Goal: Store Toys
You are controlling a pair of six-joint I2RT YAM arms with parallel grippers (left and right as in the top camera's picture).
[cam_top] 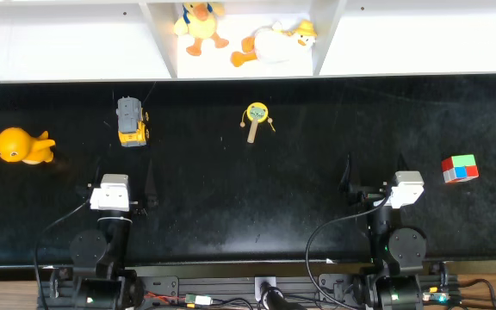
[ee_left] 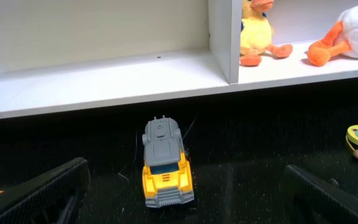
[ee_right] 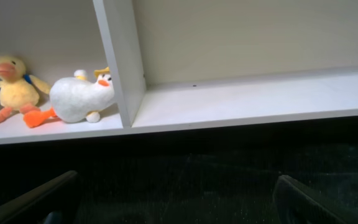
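At the desk's (cam_top: 231, 198) nine o'clock, the top view shows an orange plastic duck (cam_top: 22, 145); left gripper (ee_left: 185, 177) and right gripper (ee_right: 176, 180) fingers released

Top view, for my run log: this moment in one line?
shelf: yellow plush, white plush; table: truck, rattle, orange duck, cube; left gripper open; right gripper open

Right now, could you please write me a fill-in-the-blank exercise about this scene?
The yellow plush duck and the white plush duck sit in the ____ compartment of the shelf.
The toy truck stands ahead of the left pincer, which is ____.
The coloured cube lies to the ____ of the right pincer.
Missing words: middle; open; right
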